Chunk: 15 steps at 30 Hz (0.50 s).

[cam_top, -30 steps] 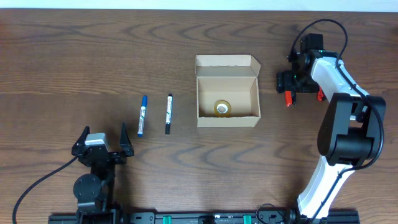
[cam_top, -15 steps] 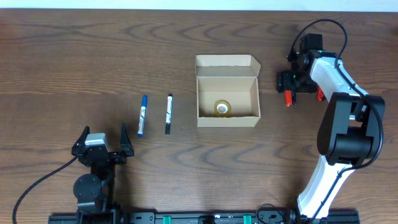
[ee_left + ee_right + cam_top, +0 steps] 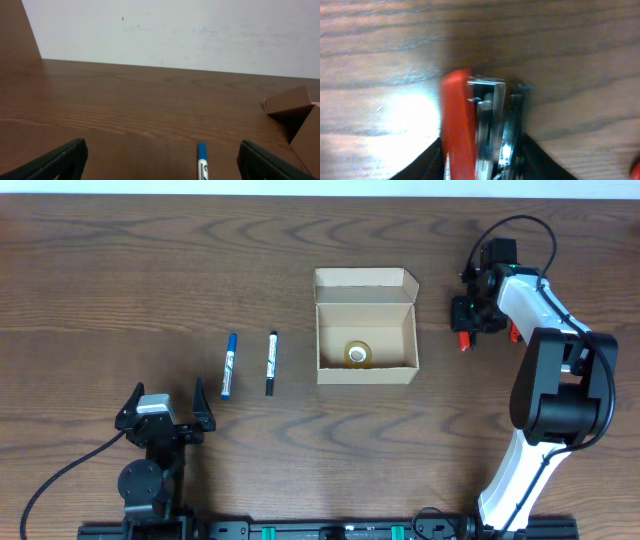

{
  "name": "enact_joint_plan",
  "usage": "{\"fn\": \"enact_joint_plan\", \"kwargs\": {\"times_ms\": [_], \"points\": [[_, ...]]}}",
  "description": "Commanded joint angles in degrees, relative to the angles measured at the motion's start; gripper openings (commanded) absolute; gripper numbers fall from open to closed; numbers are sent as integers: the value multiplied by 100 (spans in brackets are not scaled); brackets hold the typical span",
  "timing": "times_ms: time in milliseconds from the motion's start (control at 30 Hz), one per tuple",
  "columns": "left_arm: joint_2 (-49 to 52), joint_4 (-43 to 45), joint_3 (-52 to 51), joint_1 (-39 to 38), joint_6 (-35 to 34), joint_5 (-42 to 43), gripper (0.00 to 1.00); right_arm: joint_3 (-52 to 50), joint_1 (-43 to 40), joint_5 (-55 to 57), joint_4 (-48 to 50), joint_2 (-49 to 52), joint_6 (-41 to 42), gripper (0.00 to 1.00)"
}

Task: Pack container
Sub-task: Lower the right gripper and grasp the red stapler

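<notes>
The open cardboard box (image 3: 366, 290) sits in the middle of the desk (image 3: 120, 270) with a roll of tape (image 3: 357, 353) inside. Just to its right, the right jaws pinch a red stapler (image 3: 457, 125) lying on the wood. The left jaws stand wide apart and empty at the front left, near a blue marker (image 3: 229, 366) and a black marker (image 3: 271, 363).

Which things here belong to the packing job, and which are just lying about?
In the job: box; tape roll inside it; stapler between the right gripper's fingers.
Lying about for now: blue marker and black marker, untouched left of the box, probably to be packed later; left gripper, open, near both.
</notes>
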Motion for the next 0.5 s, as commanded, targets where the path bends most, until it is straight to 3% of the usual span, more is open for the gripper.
{"fn": "enact_joint_plan", "kwargs": {"times_ms": [0,67,100,467], "points": [[-37,-302,-63,20,-20,68,95,-57,55,-13,4,61,42,18],[-37,-302,-63,20,-20,66,95,-57,55,-15,9,61,42,3],[-37,-302,-63,20,-20,66,95,-57,55,-15,15,61,42,1],[-37,-302,-63,20,-20,66,95,339,87,-337,-256,7,33,1]]}}
